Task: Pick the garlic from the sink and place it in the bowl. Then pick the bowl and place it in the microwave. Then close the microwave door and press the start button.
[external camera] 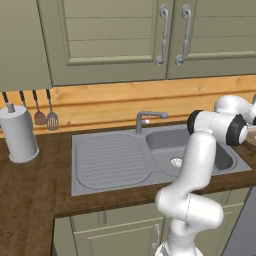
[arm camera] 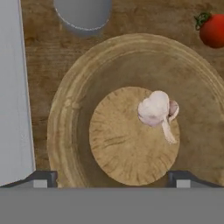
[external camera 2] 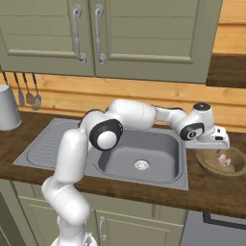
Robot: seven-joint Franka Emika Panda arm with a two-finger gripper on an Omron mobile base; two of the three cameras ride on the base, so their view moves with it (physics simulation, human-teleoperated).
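While the arm reaches right across the sink (external camera: 115,160) in the left base view, its basin lies bare of any bulb. Over to the right base view: the gripper (external camera 2: 218,144) hangs just above the bowl (external camera 2: 239,168) on the counter beside the sink, the garlic (external camera 2: 224,160) inside. From the hand view, the garlic (arm camera: 155,109) rests on the bowl's (arm camera: 65,127) floor, fingertips (arm camera: 41,178) spread wide, grasping nothing. First step looks done; next, I'd say, comes gripping the bowl's rim for the microwave.
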